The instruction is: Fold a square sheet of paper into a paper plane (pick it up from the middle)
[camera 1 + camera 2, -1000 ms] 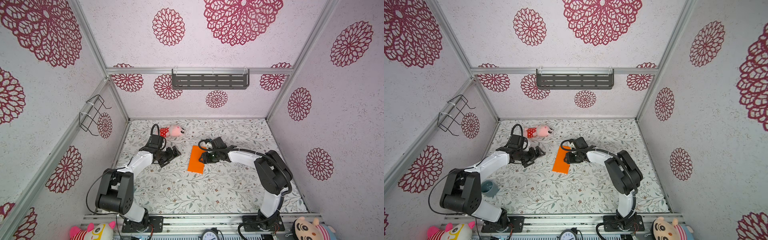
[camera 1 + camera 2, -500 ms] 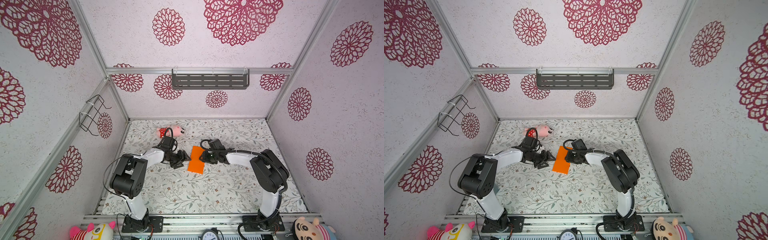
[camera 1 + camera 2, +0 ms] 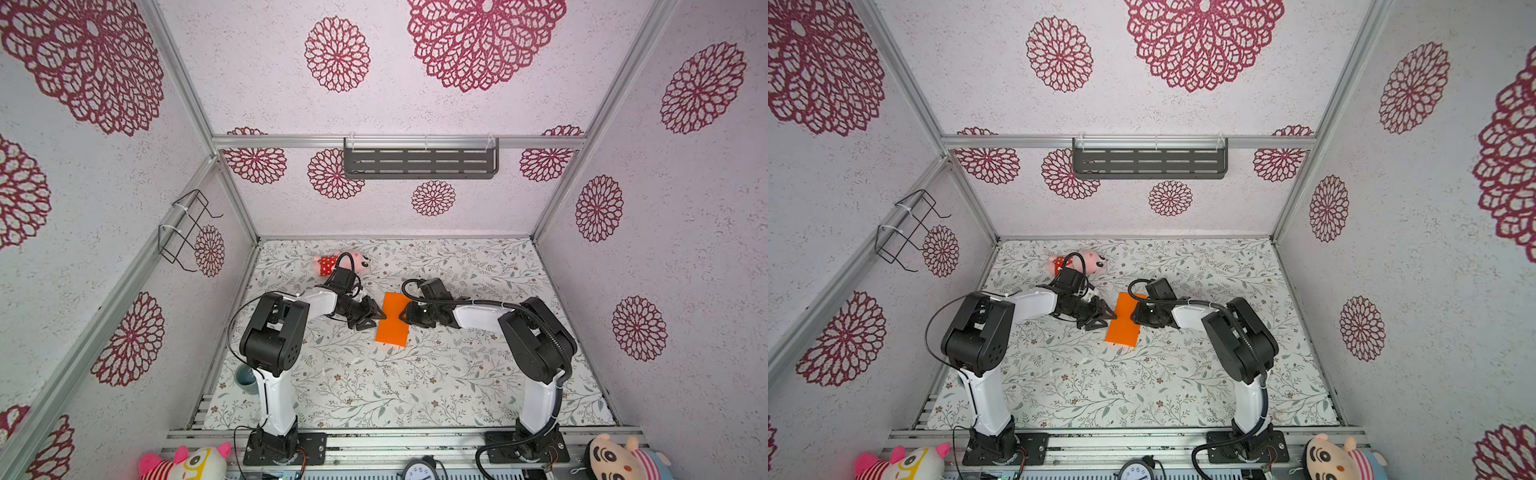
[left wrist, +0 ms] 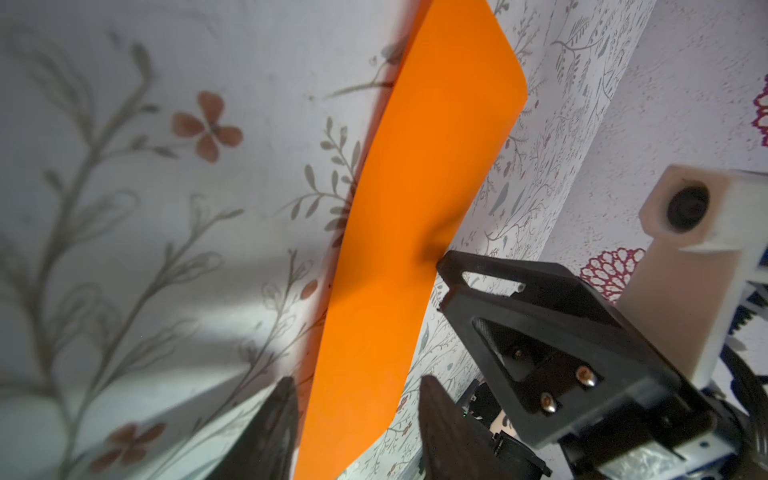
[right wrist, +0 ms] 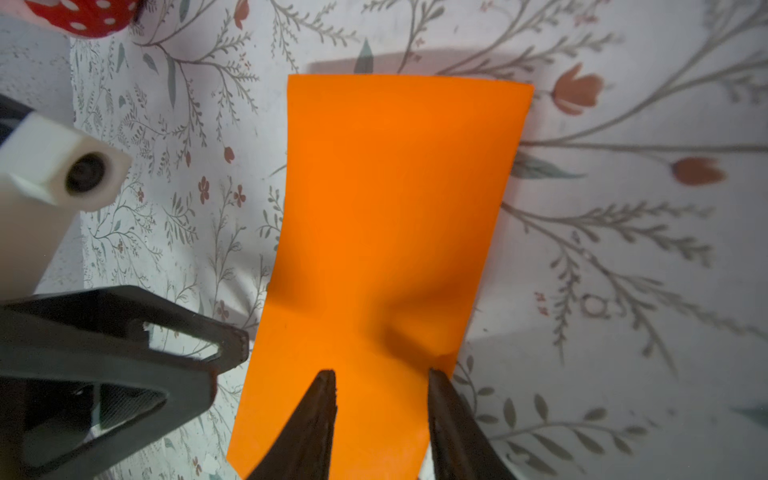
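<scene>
Two sets of jaws flank the orange paper (image 3: pixel 392 319) on the tabletop (image 3: pixel 415 386): right jaws half-open, tips (image 5: pixel 320 415) pressing its edge; left jaws half-open around the opposite edge, probably for a mid-sheet lift.

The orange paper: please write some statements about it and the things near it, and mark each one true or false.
1. The paper is between the left gripper and the right gripper. True.
2. The plush toy lies on the paper. False: it lies apart from it, farther back.
3. The paper is a pointed dart. False: its outline is four-sided, without a point.
4. The left gripper's jaws stand apart, with the paper's edge between them. True.
</scene>
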{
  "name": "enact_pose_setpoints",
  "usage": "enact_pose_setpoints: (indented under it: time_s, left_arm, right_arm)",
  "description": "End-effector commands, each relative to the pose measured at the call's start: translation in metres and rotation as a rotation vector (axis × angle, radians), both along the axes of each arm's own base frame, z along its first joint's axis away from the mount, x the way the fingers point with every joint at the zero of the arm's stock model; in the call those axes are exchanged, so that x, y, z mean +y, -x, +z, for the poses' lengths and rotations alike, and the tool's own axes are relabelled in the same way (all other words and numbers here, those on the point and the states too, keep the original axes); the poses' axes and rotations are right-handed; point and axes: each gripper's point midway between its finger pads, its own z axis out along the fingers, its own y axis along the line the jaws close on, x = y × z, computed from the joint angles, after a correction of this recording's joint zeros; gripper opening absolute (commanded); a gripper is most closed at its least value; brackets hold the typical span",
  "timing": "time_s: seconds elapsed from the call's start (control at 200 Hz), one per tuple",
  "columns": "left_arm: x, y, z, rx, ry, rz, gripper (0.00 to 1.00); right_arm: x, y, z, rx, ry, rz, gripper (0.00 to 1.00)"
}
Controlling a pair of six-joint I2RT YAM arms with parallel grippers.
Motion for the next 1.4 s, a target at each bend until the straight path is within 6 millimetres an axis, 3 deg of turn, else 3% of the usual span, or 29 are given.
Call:
enact_pose_setpoints:
  time_s: [0.0, 0.275, 0.52, 0.761, 0.881, 1.066, 1.081, 1.136, 1.396]
  left_arm:
    - [-0.007, -0.005, -0.006, -0.001, 0.016, -0.033, 0.46]
    - [-0.014, -0.011, -0.006, 0.008, 0.042, -0.05, 0.44]
    - [-0.022, -0.014, -0.002, 0.007, 0.067, -0.053, 0.24]
    - [-0.022, -0.018, 0.008, 0.001, 0.064, 0.005, 0.0]
    - [-0.018, -0.016, 0.014, 0.015, 0.05, 0.059, 0.0]
    - [-0.017, -0.014, 0.02, 0.054, 0.035, 0.142, 0.0]
    - [-0.018, -0.015, 0.033, 0.029, 0.048, 0.144, 0.0]
    - [-0.018, -0.015, 0.037, 0.035, 0.047, 0.161, 0.0]
    - [-0.023, -0.014, 0.033, 0.079, 0.042, 0.201, 0.0]
  right_arm:
    - [-0.01, 0.004, -0.014, 0.018, 0.036, 0.026, 0.41]
    - [-0.01, 0.002, -0.015, 0.007, 0.026, 0.047, 0.41]
    - [-0.008, -0.007, -0.005, -0.059, 0.025, 0.09, 0.42]
    - [-0.014, -0.016, 0.028, -0.21, 0.05, 0.11, 0.54]
    - [-0.024, -0.015, 0.046, -0.328, 0.101, 0.106, 0.65]
    - [-0.017, 0.007, 0.072, -0.604, 0.254, 0.22, 0.67]
    - [-0.014, 0.01, 0.073, -0.626, 0.267, 0.237, 0.67]
    - [-0.004, 0.02, 0.077, -0.695, 0.29, 0.296, 0.67]
    - [0.037, 0.06, 0.077, -0.842, 0.257, 0.519, 0.66]
